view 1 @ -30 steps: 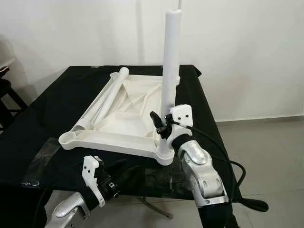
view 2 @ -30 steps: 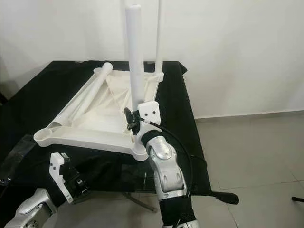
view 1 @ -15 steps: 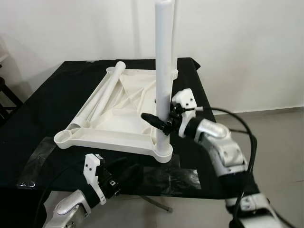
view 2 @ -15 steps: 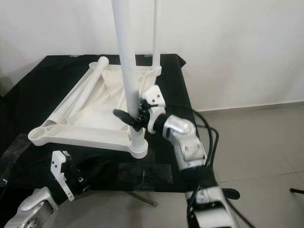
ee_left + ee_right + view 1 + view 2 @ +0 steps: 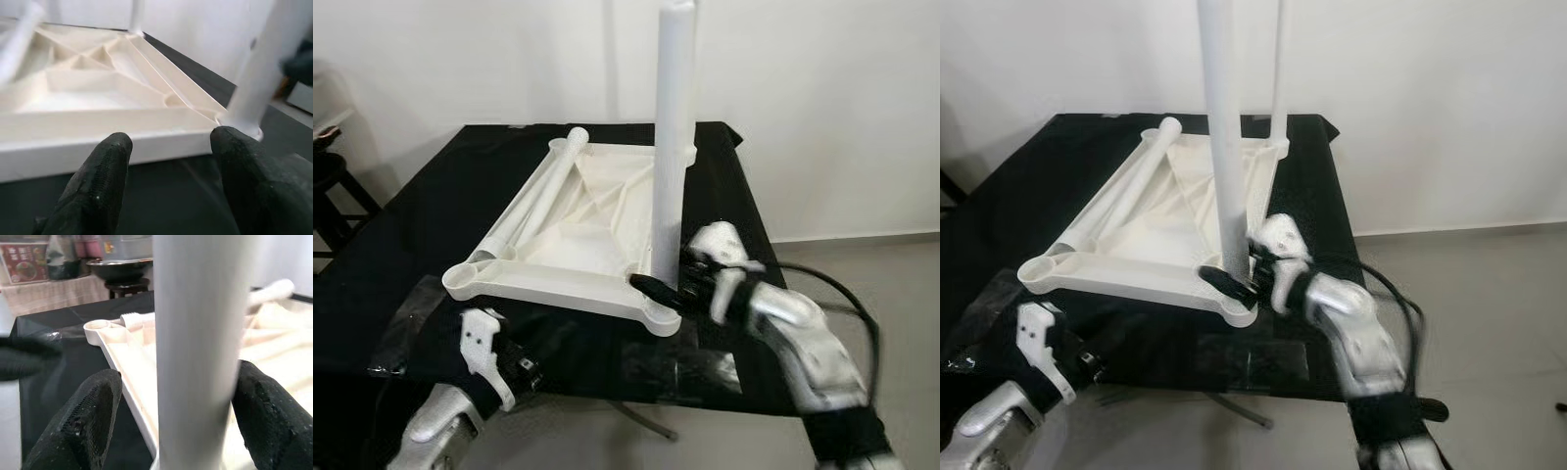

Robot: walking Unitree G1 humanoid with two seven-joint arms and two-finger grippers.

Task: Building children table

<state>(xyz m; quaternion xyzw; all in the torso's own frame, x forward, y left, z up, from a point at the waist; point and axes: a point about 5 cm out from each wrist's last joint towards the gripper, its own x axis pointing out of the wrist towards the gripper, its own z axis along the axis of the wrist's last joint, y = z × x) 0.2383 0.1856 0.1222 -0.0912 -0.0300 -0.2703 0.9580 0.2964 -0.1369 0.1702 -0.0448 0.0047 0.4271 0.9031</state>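
The white children's tabletop (image 5: 578, 211) lies upside down on the black table (image 5: 431, 235). A white leg (image 5: 671, 147) stands upright in its near right corner socket. A second leg (image 5: 1278, 69) stands at the far right corner. A loose leg (image 5: 533, 201) lies along the left side. My right gripper (image 5: 671, 286) is at the base of the near leg, open, with a finger (image 5: 78, 421) on each side of the leg (image 5: 200, 333). My left gripper (image 5: 171, 137) is open and empty, low in front of the tabletop's near edge (image 5: 98, 152).
Clear plastic sheets (image 5: 695, 367) lie on the table's front edge. A dark stool (image 5: 333, 176) stands to the left. Tiled floor (image 5: 862, 264) is to the right, and a white wall is behind. A black cable (image 5: 842, 294) loops from my right arm.
The camera has shifted. My right gripper has slid down the upright leg from about a third of its height to its base. My left gripper sits a little higher in the picture and further left.
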